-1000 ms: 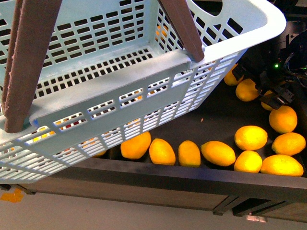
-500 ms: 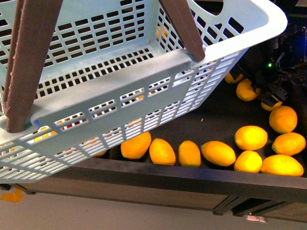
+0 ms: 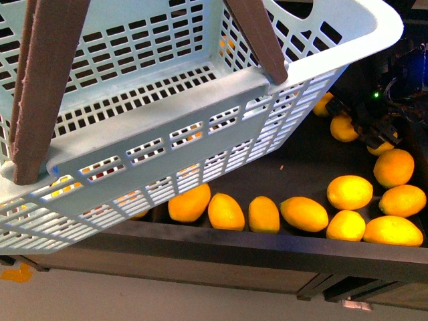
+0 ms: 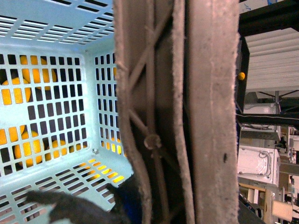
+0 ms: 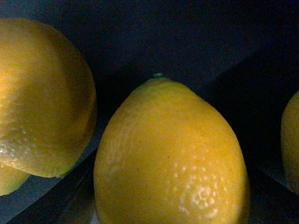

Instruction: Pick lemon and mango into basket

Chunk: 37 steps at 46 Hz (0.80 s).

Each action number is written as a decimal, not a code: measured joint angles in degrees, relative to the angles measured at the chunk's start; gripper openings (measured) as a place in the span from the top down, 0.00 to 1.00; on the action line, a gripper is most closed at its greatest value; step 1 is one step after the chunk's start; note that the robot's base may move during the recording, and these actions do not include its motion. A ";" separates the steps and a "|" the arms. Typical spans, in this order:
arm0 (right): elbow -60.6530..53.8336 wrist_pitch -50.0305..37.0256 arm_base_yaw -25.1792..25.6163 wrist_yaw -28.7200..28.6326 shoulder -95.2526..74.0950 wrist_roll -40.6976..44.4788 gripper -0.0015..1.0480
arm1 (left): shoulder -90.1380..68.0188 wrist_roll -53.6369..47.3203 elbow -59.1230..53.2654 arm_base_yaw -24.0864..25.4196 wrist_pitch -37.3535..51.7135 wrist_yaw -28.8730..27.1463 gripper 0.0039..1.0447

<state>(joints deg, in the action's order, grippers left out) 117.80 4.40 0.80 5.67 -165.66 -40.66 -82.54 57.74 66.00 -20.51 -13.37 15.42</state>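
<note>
The light teal basket (image 3: 200,127) hangs tilted across the upper left of the front view and looks empty. My left gripper (image 4: 135,205) is shut on its brown hoop handle (image 4: 187,112). The second handle (image 3: 257,37) leans over the far rim. My right gripper (image 3: 371,130) is open, low among yellow lemons at the back right, next to one lemon (image 3: 344,127). In the right wrist view a lemon (image 5: 170,158) fills the middle, very close, and its fingers show dark on either side of it. An orange-yellow mango (image 3: 190,202) lies in the front row under the basket's edge.
Several lemons (image 3: 350,192) and more orange fruits (image 3: 263,214) lie on the dark shelf (image 3: 294,167), which has a raised front lip (image 3: 267,244). More fruit shows through the basket's slots (image 4: 28,149). Another lemon (image 5: 42,93) lies beside the close one.
My right gripper has shifted a little to the left among the back lemons. The basket has drifted slightly up and to the right.
</note>
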 joint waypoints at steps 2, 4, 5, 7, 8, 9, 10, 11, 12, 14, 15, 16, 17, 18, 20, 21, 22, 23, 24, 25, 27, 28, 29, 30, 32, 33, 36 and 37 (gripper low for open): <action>-0.92 -0.96 0.02 -0.07 0.37 0.04 0.36 | 0.00 0.02 0.00 0.00 0.00 0.02 0.87; -2.16 -1.79 0.04 0.07 1.05 0.35 0.36 | 0.00 0.02 0.00 0.00 0.00 0.02 0.87; -3.82 -2.80 0.04 0.07 1.79 0.85 0.36 | -0.02 0.02 0.00 0.00 0.00 0.00 0.87; -7.58 -5.25 0.09 -0.66 3.48 1.66 0.37 | -0.02 0.00 0.00 0.00 0.00 0.00 0.87; -9.42 -6.49 0.09 -0.87 4.33 2.21 0.37 | -0.02 0.00 0.00 0.00 0.00 -0.02 0.87; -12.44 -8.37 0.11 -1.18 5.79 3.30 0.37 | -0.02 0.00 0.00 0.00 0.00 -0.02 0.87; -13.40 -8.92 0.13 -1.22 6.29 3.67 0.37 | -0.02 0.00 0.00 0.00 0.00 -0.04 0.87; -15.65 -10.16 0.15 -1.62 7.54 4.59 0.37 | -0.02 0.00 0.00 0.00 0.00 -0.02 0.87; -17.92 -11.41 0.22 -2.25 8.87 5.31 0.37 | -0.02 0.00 0.00 0.00 0.00 -0.02 0.87; -21.46 -13.42 0.39 -3.37 11.10 6.60 0.37 | -0.02 0.00 0.00 0.00 0.00 -0.02 0.87; -22.71 -14.14 0.46 -3.74 11.91 7.08 0.37 | -0.02 0.02 0.00 0.00 0.00 0.00 0.87; -25.16 -15.65 0.57 -4.17 13.64 8.07 0.37 | 0.00 0.02 0.00 0.00 0.00 0.02 0.87; -27.69 -17.07 0.70 -4.52 15.56 9.09 0.37 | -0.02 0.02 0.00 0.00 0.00 0.02 0.87; -28.94 -17.79 0.76 -4.85 16.55 9.33 0.37 | -0.02 0.00 0.00 0.00 0.00 0.02 0.87; -35.34 -21.44 1.27 -6.51 22.01 12.04 0.37 | -0.02 0.00 0.00 0.00 0.00 0.00 0.87; -37.88 -22.95 1.51 -7.21 24.37 12.68 0.37 | -0.02 0.00 0.00 0.00 0.00 0.00 0.87; -39.15 -23.67 1.64 -7.45 25.59 13.42 0.37 | -0.02 0.00 0.00 0.00 0.00 0.00 0.87; -41.66 -25.05 1.90 -7.98 28.17 14.38 0.37 | -0.02 0.00 0.00 0.00 0.00 0.02 0.87; -44.11 -26.29 2.12 -8.44 30.71 15.30 0.37 | -0.02 0.02 0.00 0.00 0.00 0.00 0.87; -46.53 -27.43 2.40 -8.87 33.35 15.96 0.37 | -0.02 0.02 0.00 0.00 0.00 0.00 0.87; -50.03 -28.85 2.78 -9.99 37.38 16.81 0.37 | -0.02 0.00 0.00 0.00 0.00 0.00 0.87; -53.42 -30.03 3.15 -11.23 41.38 17.77 0.37 | -0.02 0.00 0.00 0.00 0.00 0.00 0.87; -55.58 -30.67 3.41 -12.09 44.06 18.29 0.37 | -0.02 0.02 0.00 0.00 0.00 0.00 0.87; -58.64 -31.08 3.67 -13.20 48.02 18.80 0.37 | -0.02 0.02 0.00 0.00 0.00 0.00 0.87; -63.36 -31.15 3.82 -14.99 54.55 19.71 0.37 | -0.02 0.00 0.00 0.00 0.00 -0.02 0.87; -65.09 -31.12 3.80 -15.72 57.09 19.98 0.37 | -0.02 0.00 0.00 0.00 0.00 -0.02 0.87; -70.42 -30.27 2.95 -17.79 66.82 20.44 0.37 | -0.02 0.00 0.00 0.00 0.00 0.00 0.87; -71.76 -29.83 2.36 -18.12 70.25 20.57 0.37 | -0.02 0.02 0.00 0.00 0.00 0.02 0.87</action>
<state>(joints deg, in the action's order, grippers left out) 46.04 -25.43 3.16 -12.45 -95.42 -20.10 -82.56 57.76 66.00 -20.51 -13.37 15.44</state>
